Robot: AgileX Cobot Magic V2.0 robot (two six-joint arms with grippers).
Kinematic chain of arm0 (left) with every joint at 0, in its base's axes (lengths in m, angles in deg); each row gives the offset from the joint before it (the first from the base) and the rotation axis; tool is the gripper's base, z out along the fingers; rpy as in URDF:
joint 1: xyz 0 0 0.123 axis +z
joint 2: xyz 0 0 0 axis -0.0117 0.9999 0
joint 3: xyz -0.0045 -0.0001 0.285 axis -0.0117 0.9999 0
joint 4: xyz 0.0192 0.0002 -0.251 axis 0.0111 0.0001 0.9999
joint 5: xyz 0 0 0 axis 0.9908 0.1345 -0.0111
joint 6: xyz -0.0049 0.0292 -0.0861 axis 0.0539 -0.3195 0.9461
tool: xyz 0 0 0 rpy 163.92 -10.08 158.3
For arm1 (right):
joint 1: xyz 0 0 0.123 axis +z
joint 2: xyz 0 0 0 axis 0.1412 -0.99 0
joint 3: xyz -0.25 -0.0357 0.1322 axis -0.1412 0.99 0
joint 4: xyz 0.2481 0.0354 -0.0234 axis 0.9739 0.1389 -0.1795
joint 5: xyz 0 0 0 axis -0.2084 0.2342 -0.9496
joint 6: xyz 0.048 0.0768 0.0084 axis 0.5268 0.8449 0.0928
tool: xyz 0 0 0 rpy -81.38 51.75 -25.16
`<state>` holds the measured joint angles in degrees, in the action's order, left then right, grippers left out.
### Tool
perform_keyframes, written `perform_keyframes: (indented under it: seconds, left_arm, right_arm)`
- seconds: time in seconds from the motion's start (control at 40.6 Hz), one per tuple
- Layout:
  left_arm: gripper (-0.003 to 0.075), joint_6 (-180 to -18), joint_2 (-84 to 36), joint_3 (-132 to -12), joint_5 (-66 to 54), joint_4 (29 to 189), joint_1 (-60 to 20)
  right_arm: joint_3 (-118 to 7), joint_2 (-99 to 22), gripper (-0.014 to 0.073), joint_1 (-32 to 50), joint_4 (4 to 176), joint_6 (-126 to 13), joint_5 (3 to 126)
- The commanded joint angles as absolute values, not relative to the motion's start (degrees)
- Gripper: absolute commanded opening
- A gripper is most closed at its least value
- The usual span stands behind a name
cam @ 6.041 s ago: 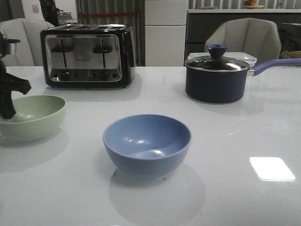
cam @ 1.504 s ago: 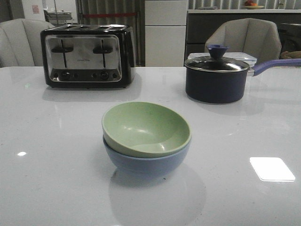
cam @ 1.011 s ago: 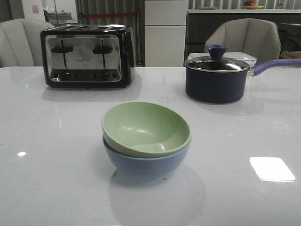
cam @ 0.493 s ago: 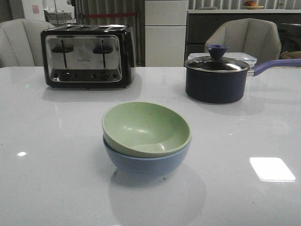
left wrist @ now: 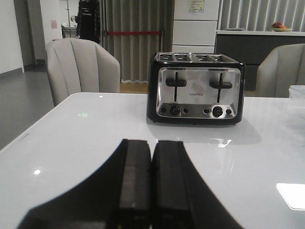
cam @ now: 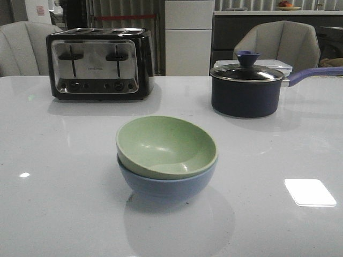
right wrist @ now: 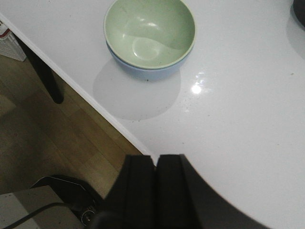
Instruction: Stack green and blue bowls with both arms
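the green bowl (cam: 166, 145) sits nested inside the blue bowl (cam: 167, 184), its rim tilted a little so that it rides higher on one side. the stack stands on the white counter (cam: 64, 209), about midway between the left and right edges and nearer the front edge than the back. seen from the right wrist, the green bowl (right wrist: 149, 31) and the blue bowl (right wrist: 151, 71) under it lie close to a counter edge, with the floor visible beyond.

the left gripper (left wrist: 151, 179) is pressed closed with nothing between its fingers, held over the counter on the left side and facing a toaster (left wrist: 197, 88) near the back edge. the right gripper (right wrist: 155, 188) is likewise closed and empty, well apart from the bowls.

a dark saucepan (cam: 246, 91) with a lid stands toward the back right.
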<state>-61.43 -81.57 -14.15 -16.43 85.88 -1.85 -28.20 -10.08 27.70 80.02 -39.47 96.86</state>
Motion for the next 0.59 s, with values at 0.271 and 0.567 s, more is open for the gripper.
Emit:
perform_keyframes:
  seconds: [0.271, 0.567]
  left_arm:
    - [0.0093, -61.8, -82.8, -13.9, -22.0, 86.4, -2.2]
    - [0.0093, -61.8, -82.8, -13.9, -22.0, 86.4, -3.6]
  right_arm:
    - [-29.8, -10.3, 0.0057, 27.7, 79.6, -40.1, 93.2]
    - [-29.8, -10.3, 0.0057, 27.7, 79.6, -40.1, 93.2]
